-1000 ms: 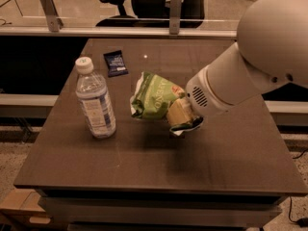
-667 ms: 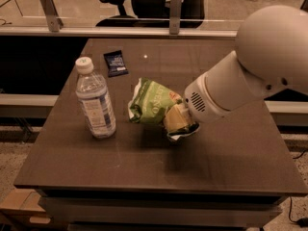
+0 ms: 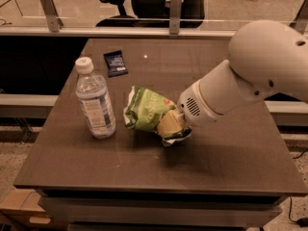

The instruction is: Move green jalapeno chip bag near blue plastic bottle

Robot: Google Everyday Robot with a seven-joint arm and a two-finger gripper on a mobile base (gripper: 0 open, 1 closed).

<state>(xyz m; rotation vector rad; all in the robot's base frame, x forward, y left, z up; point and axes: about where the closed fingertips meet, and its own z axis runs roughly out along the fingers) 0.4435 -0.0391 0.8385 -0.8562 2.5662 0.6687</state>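
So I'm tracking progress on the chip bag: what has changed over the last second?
The hand, shut on the green jalapeno chip bag, has carried it left and toward the camera, closer to the blue plastic bottle. A gap remains between bag and bottle. The bottle and the small dark packet behind it stayed where they were on the table.

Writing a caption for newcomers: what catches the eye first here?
The big white arm reaches in from the right, its gripper clamped on the green jalapeno chip bag at the table centre. Left of it in view stands the blue plastic bottle; a small dark packet lies behind.
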